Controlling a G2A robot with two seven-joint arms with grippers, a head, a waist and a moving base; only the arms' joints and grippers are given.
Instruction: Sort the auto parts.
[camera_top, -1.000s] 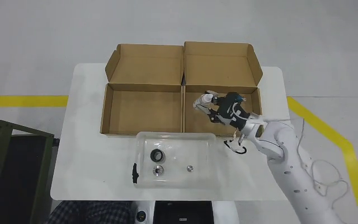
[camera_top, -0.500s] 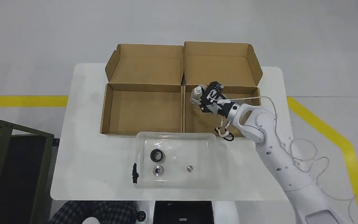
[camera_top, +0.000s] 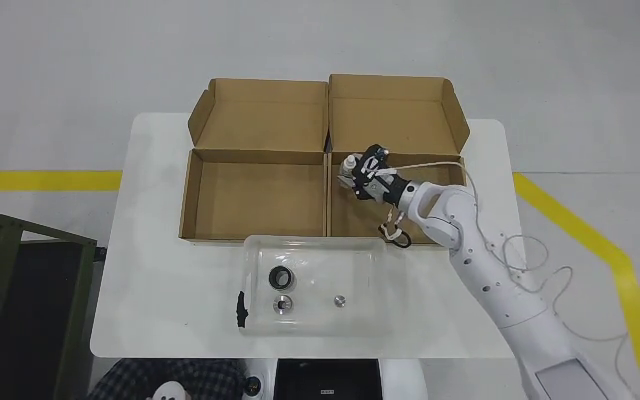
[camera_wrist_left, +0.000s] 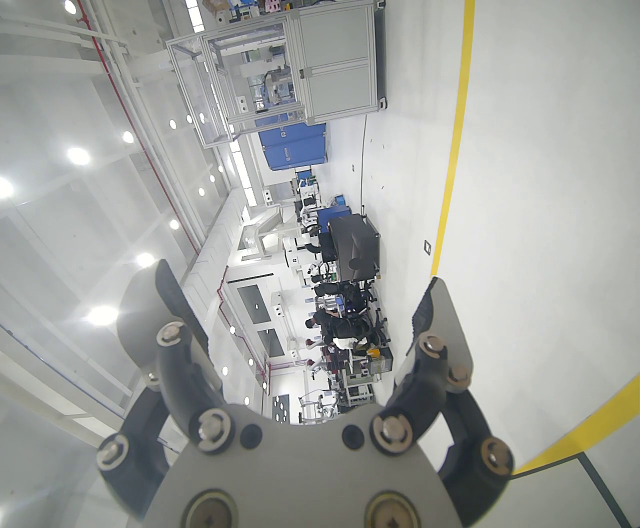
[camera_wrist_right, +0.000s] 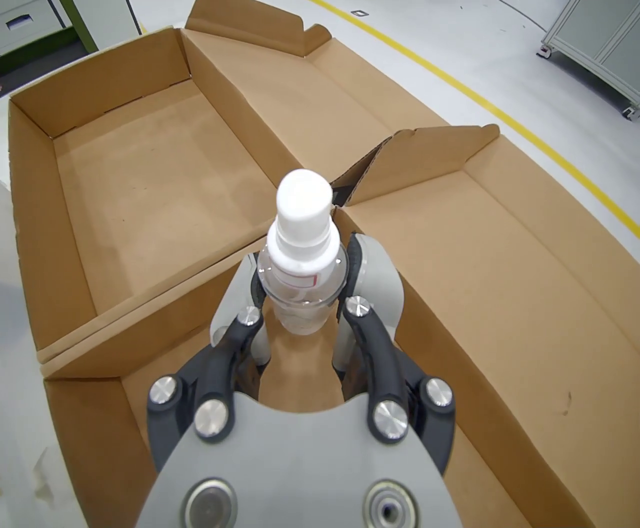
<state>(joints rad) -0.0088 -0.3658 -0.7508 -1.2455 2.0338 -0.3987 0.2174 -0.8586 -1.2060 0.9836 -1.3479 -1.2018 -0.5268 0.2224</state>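
One bottle (camera_wrist_right: 302, 250) clamped in right fingers (camera_wrist_right: 376, 272); left fingers (camera_wrist_left: 442, 320) wide; two boxes (camera_top: 255, 200) (camera_top: 347, 218); three tray parts (camera_top: 283, 277) (camera_top: 284, 304) (camera_top: 340, 299).

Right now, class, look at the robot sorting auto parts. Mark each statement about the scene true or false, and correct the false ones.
1. The right gripper is shut on a small bottle with a white cap. True.
2. The bottle is held over the left-hand cardboard box. False: it is over the right-hand cardboard box, close to the wall shared with the other box.
3. The left gripper is holding a part. False: its jaws are open with nothing between them, and it points out into the room.
4. Three small parts lie in the clear tray. True.
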